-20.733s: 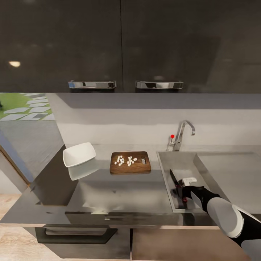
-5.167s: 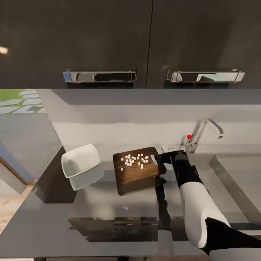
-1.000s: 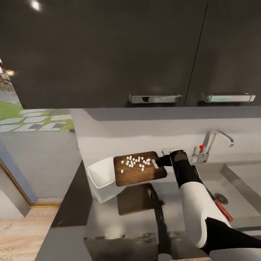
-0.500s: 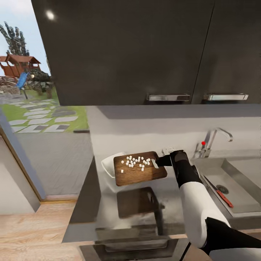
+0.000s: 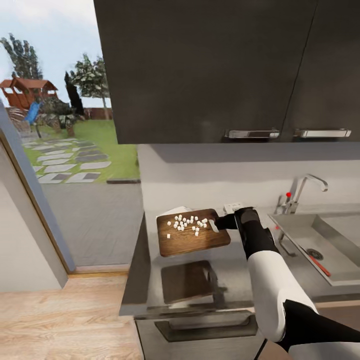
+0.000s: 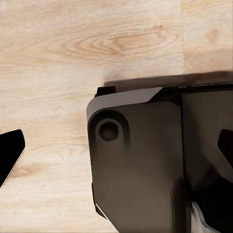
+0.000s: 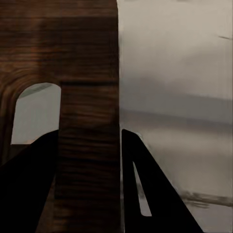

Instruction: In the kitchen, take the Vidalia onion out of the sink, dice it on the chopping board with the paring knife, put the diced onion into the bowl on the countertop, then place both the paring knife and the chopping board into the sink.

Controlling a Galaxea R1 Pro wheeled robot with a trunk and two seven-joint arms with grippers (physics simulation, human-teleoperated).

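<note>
The right arm reaches forward, its gripper (image 5: 220,222) clamped on one chopping board (image 5: 192,237) carrying roughly twenty onion dice (image 5: 187,223); left pincer's state unclear.

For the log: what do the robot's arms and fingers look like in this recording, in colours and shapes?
In the head view the right arm has a glossy white, rounded forearm shell, black segments at the wrist and elbow, and a small white part beside the right gripper. The right wrist view shows two flat black tapering fingers, one with a narrow slot. The left wrist view shows dark tips at the frame's edges.
</note>
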